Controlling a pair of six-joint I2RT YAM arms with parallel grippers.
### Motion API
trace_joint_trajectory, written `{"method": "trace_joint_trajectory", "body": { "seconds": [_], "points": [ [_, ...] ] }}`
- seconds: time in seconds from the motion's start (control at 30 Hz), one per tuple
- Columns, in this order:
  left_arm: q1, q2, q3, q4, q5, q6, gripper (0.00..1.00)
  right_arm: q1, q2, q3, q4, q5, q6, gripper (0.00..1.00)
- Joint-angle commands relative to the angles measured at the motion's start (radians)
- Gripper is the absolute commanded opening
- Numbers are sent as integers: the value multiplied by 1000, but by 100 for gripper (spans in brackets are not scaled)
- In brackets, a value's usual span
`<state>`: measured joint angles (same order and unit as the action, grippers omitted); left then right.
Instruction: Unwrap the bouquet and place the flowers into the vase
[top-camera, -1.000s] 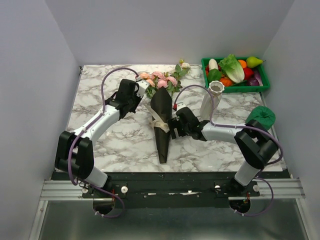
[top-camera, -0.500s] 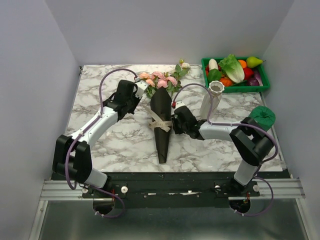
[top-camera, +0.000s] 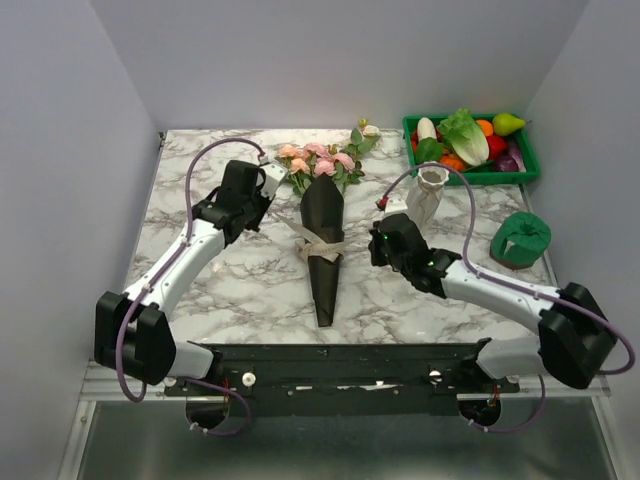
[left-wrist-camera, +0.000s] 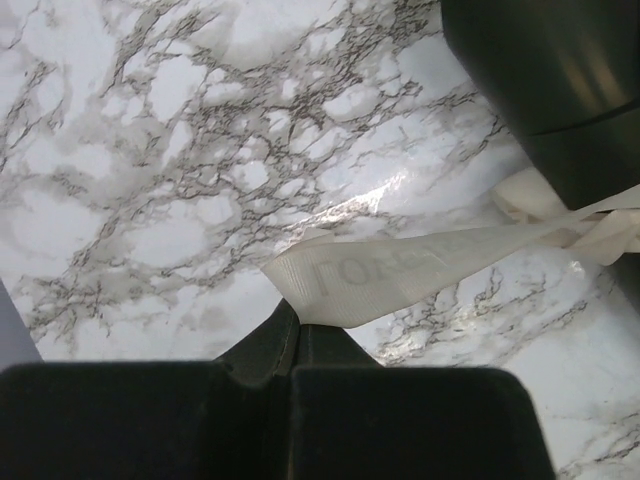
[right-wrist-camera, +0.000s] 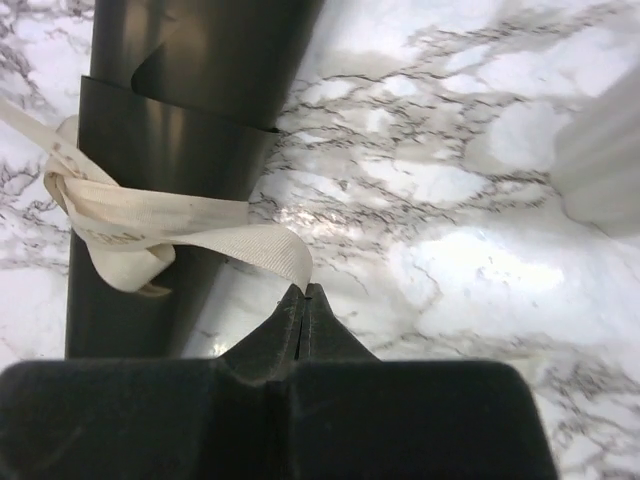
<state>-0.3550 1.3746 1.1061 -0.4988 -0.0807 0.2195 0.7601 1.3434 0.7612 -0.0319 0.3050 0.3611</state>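
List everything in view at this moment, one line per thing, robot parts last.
bouquet: one, glossy black cone wrapper, lying mid-table, tip toward the arms
flowers: one bunch, pink, peach and cream, green leaves, at the wrapper's far end
ribbon: one, cream, tied round the wrapper
vase: one, white, upright right of the bouquet
crate: one, green, far right corner, holding plastic vegetables
crinkled round object: one, dark green, right edge
table: one, white-grey marble, under everything
left gripper: one, black, shut on a ribbon tail
right gripper: one, black, shut on the other tail
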Motion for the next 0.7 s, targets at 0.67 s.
{"method": "trace_joint_trajectory", "body": {
  "seconds": [0.67],
  "points": [
    [524,-249,-61,-158,-99,121,0,-171,-535,13,-724,436,326,0]
  ]
}}
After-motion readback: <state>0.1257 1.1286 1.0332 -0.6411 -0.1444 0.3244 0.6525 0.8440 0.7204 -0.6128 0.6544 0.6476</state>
